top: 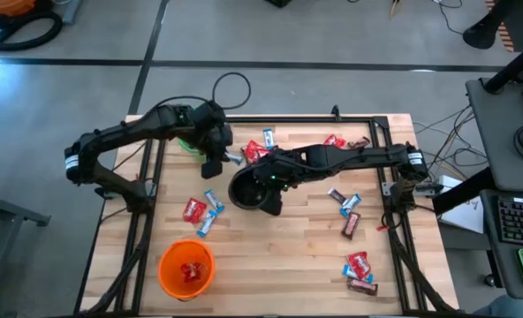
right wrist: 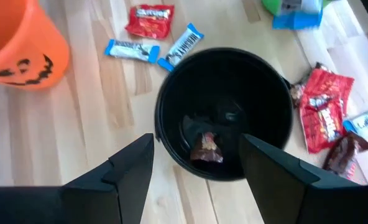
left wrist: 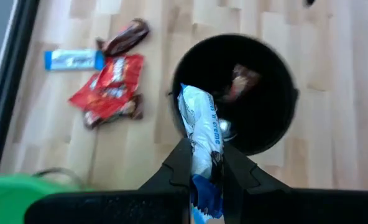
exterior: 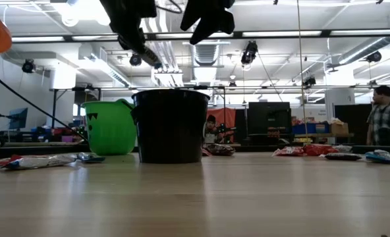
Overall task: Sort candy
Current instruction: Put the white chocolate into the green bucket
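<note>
Left pincer [left wrist: 201,180] grasps a blue-and-white candy [left wrist: 199,134]: carry it to the green cup [top: 191,144] before releasing. Right pincer [right wrist: 196,163] stands released over the black cup [right wrist: 224,112], dark candy inside

The scene is lit brightly and evenly from ceiling strip lights [exterior: 274,33], seen glaring in the low view. Soft shadows are cast beneath the arms on the wooden table [top: 288,256]. The left wrist view is blurred in the background.
</note>
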